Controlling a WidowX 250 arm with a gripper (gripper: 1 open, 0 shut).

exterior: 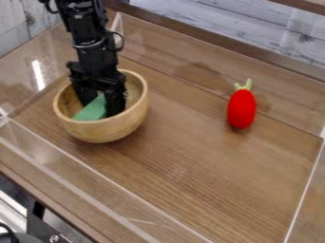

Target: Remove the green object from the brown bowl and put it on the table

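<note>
The brown bowl (105, 123) sits on the table (191, 171) at the left. Inside it lies the green object (91, 112), a flat mint-green block, partly hidden by the fingers. My black gripper (99, 99) points straight down into the bowl, open, with one finger (114, 99) on either side of the block. Whether the fingers touch the block cannot be made out.
A red strawberry-like toy (241, 106) with a green top stands at the right. Clear acrylic walls (152, 195) edge the tabletop at the front and sides. Bare wood lies between the bowl and the toy.
</note>
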